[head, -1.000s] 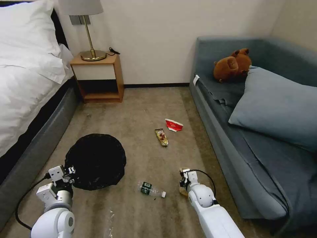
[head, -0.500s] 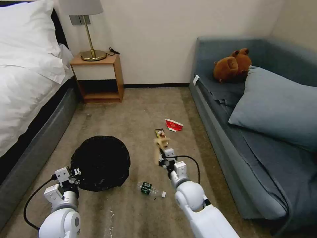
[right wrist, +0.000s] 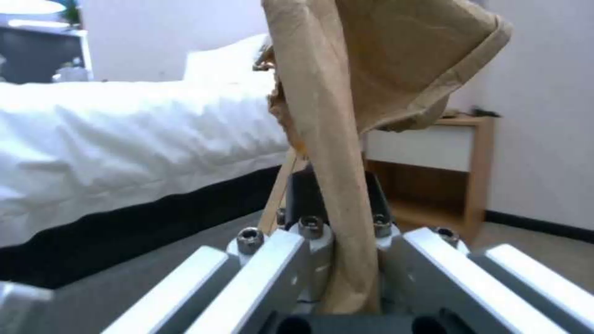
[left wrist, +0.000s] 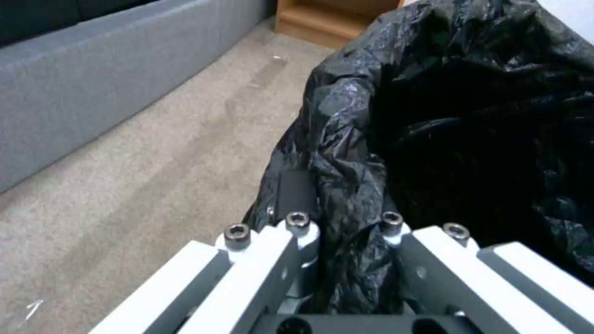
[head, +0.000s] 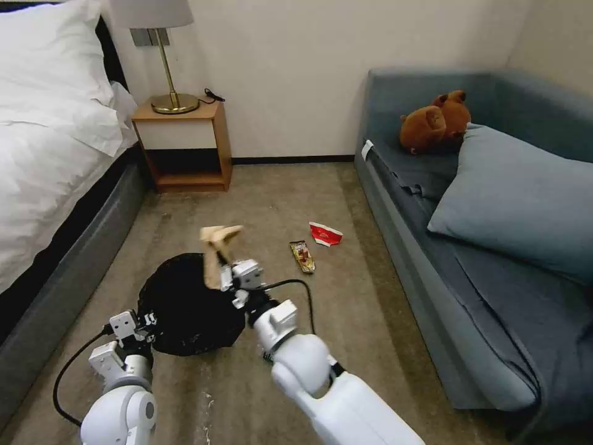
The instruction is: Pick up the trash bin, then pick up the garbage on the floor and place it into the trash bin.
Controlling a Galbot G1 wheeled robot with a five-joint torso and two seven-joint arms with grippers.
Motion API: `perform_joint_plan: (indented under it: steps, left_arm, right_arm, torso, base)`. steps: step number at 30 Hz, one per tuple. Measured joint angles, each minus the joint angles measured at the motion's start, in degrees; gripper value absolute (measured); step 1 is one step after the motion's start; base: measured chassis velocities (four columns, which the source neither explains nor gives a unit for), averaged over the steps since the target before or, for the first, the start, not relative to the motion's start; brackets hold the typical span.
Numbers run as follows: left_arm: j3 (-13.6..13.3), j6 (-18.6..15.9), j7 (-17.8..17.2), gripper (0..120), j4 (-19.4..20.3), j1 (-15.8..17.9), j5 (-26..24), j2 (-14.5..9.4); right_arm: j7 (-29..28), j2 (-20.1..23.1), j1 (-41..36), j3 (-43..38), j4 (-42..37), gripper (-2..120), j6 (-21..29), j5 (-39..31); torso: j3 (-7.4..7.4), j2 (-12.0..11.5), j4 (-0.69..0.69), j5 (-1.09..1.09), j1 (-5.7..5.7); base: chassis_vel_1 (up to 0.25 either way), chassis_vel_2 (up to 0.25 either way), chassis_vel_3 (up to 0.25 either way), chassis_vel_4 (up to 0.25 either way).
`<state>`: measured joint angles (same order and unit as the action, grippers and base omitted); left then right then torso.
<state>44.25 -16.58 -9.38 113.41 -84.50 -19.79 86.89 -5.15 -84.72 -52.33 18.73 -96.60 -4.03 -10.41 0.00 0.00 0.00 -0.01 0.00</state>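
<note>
Your right gripper (head: 217, 279) is clamped narrow on the lower end of the tan, creased paper bag (head: 216, 250), which stands up stiffly from between the jaws and flares open at its top; in the right wrist view the same bag (right wrist: 346, 139) rises straight out of the fingers with a folded flap hanging to one side. From the head view the bag sits over the far rim of the low round trash bin (head: 185, 309) lined with crinkly black plastic, so before you let go, carry the gripper a little further in toward the middle of the dark opening and tip the bag downward, since a tall light bag released near the edge will likely catch the rim and tumble out onto the carpet. Your left gripper (head: 143, 322) is pinched shut on the bin's near rim, with a fold of the black liner (left wrist: 346, 195) bunched between its fingers; keep that hold steady and the mouth level, because the liner looks slack and could slip. Open the right jaws fully and lift straight up so the paper does not cling. Farther out on the beige carpet (head: 346, 309) lie the gold-brown snack wrapper (head: 302, 256) and, just beyond it, the flattened red-and-white paper cup (head: 325, 234), both well apart from the bin.
</note>
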Motion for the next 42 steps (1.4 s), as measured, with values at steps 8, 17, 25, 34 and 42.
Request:
perform_joint_plan:
  steps: [8, 17, 25, 34, 42]
  left_arm:
    - [-0.3, 0.0, -0.2, 3, 0.5, 0.0, 0.9, 1.0]
    - [-1.0, -0.1, -0.6, 3, 1.5, -0.2, 1.9, 1.9]
    - [-1.2, -0.2, -1.0, 3, 2.3, -0.4, 2.0, 2.5]
    - [-1.2, -0.3, -1.2, 3, 3.9, -1.3, 1.8, 3.5]
    - [-1.0, -0.2, -1.2, 3, 3.7, -1.3, 2.1, 3.4]
  right_arm:
    - [0.2, -3.1, 4.0, 2.9, 6.4, 0, -2.9, 0.0]
    - [-1.0, -5.7, 6.2, 5.0, 10.7, 0, -4.5, -0.4]
    - [-0.7, -6.3, 6.0, 5.2, 13.2, 0, -5.7, 0.4]
    - [3.3, -6.4, 3.9, 1.8, 16.8, 32, -3.9, 1.5]
    - [3.2, -6.9, 2.4, 1.2, 15.8, 61, -3.9, 1.7]
  torso:
    - [0.00, 0.0, 0.00, 0.00, 0.00]
    - [0.00, 0.0, 0.01, 0.01, 0.00]
    - [0.00, 0.0, 0.00, 0.01, 0.00]
    - [0.00, 0.0, 0.00, 0.01, 0.00]
    - [0.00, 0.0, 0.00, 0.01, 0.00]
  base:
    - [0.000, 0.000, 0.000, 0.000]
    - [0.000, 0.000, 0.000, 0.000]
    - [0.000, 0.000, 0.000, 0.000]
    - [0.000, 0.000, 0.000, 0.000]
    - [0.000, 0.000, 0.000, 0.000]
